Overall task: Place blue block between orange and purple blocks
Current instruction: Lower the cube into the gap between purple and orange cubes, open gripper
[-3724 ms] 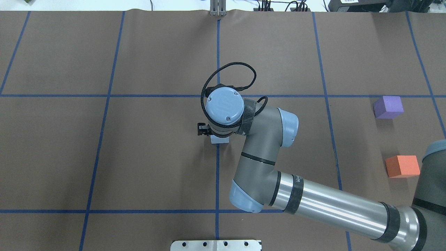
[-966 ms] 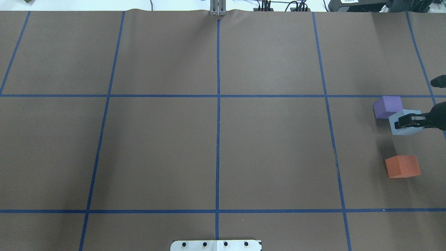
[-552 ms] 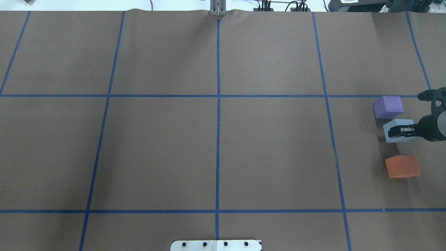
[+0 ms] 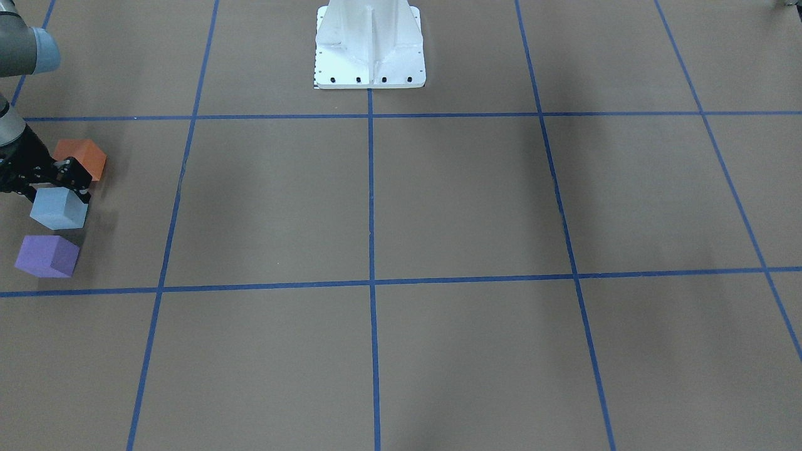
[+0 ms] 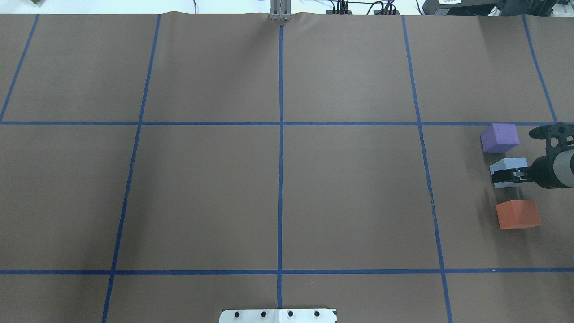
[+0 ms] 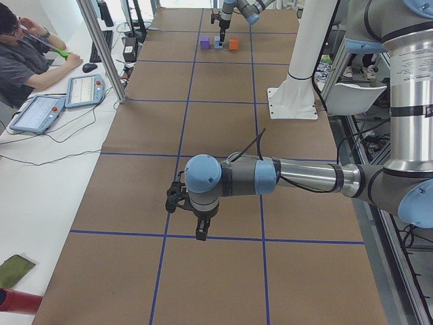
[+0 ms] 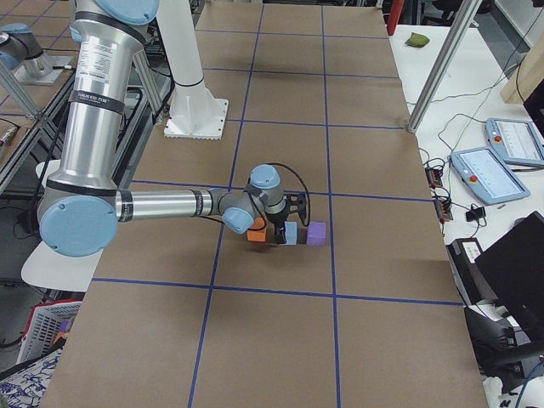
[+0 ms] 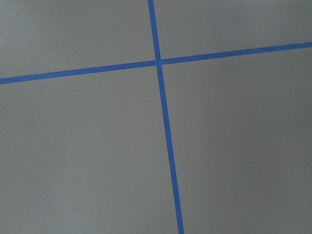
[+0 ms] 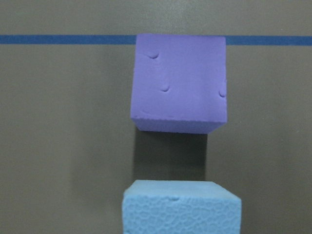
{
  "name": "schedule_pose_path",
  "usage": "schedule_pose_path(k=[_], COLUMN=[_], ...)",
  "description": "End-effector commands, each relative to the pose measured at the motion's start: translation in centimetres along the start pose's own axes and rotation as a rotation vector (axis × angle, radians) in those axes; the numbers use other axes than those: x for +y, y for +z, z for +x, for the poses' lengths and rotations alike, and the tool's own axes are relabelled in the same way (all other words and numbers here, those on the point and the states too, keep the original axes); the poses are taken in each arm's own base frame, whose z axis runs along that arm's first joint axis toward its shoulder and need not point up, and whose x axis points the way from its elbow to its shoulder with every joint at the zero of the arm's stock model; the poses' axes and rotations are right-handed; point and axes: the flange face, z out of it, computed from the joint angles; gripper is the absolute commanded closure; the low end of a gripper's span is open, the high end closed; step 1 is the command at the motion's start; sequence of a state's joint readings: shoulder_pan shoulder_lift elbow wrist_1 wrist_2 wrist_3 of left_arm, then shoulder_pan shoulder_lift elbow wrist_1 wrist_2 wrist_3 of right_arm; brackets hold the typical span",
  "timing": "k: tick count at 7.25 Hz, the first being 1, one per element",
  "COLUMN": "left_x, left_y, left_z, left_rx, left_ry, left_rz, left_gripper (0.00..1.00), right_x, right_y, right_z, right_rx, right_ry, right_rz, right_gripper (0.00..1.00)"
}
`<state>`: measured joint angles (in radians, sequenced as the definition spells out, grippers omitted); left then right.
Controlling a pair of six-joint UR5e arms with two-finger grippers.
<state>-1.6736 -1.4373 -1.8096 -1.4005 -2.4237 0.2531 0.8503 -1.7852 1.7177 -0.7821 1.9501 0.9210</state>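
Right gripper (image 5: 509, 175) jaws are opening around the blue block (image 5: 509, 165) low at the table (image 5: 358, 188), between purple block (image 5: 499, 138) and orange block (image 5: 518, 214), touching neither; left gripper (image 6: 200, 232) hovers well apart; whether its jaws are parted, I cannot tell.

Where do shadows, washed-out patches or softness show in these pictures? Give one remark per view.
Right wrist view: sharp, foam pitting shows; purple block casts a dark shadow toward blue block. Overhead view: faint shadow left of orange block; bright strip past the far edge is washed out. Front-facing view: broad soft dark bands cross the table cover. Left wrist view: flat, even light on tape lines.
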Motion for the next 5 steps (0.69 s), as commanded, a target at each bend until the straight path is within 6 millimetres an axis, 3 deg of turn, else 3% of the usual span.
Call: schedule_pose_path(k=[1, 3, 5], left_x=[-0.1, 0.6, 0.6], left_y=[-0.3, -0.6, -0.6], left_z=[0.3, 0.8, 0.8], left_rx=[-0.002, -0.001, -0.003], left_ry=[0.005, 0.007, 0.011], left_rz=[0.006, 0.011, 0.011], left_gripper=[0.0, 0.0, 0.0], right_x=[-0.8, -3.7, -5.6], right_y=[-2.4, -6.6, -10.5], right_z=[-0.9, 4.3, 11.9], right_rx=[-0.037, -0.064, -0.027], right_ry=[0.0, -0.05, -0.139], right_rz=[-0.005, -0.047, -0.1], right_gripper=[0.0, 0.0, 0.0])
